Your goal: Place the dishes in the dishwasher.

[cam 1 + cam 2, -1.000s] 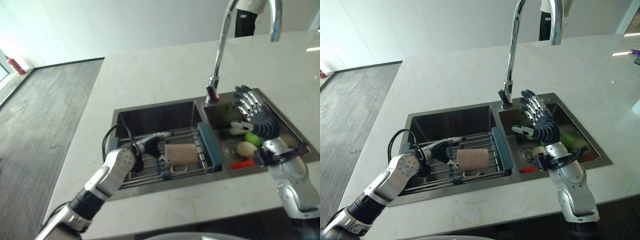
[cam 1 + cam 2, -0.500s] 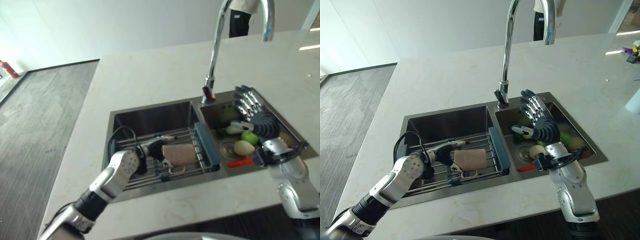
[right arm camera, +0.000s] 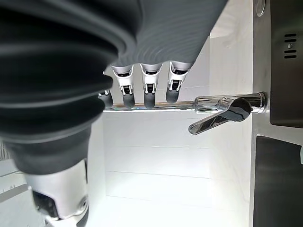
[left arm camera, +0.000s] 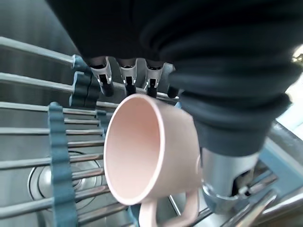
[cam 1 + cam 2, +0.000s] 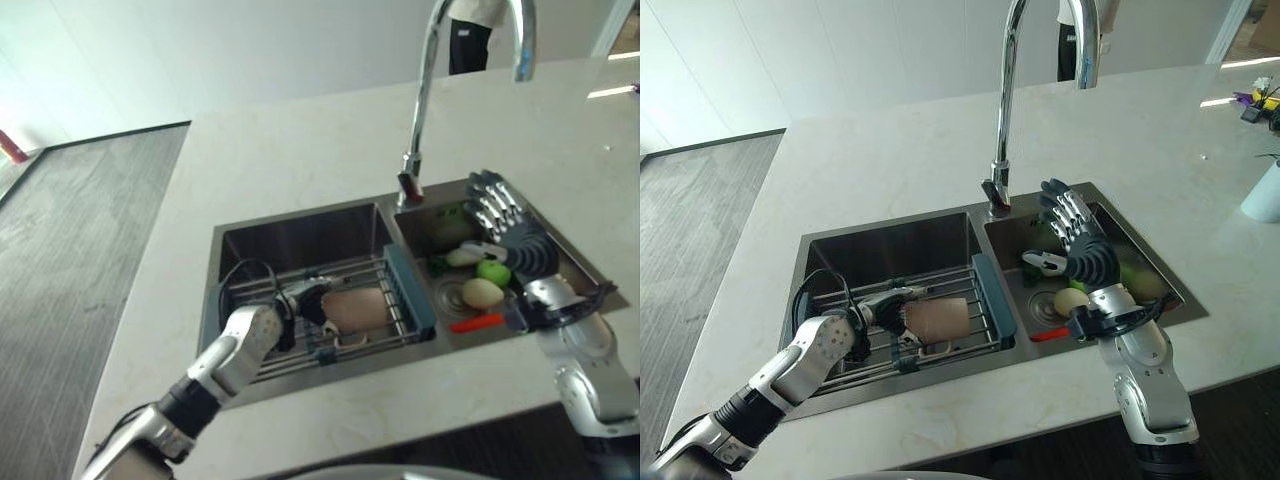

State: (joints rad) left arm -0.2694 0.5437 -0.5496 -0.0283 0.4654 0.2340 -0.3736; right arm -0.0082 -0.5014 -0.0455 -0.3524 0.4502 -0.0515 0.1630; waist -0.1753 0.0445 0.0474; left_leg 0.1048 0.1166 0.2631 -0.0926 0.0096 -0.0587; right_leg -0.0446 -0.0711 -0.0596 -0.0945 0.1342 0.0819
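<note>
Left wrist view: pink cup (image 4: 147,163) touches left hand's (image 4: 124,79) fingertips.

Viewed now from a slightly shifted head position, so everything around the sink (image 5: 985,215) lies a little more to the left than a second ago; not a move of the things. Reached further over the rack (image 5: 350,272) with the left hand (image 5: 303,300). Closed the small gap to the pink mug (image 5: 358,308): before, held just apart from its open mouth; now right at the rim, with fingers (image 4: 128,75) past one side and thumb beside the other.
</note>
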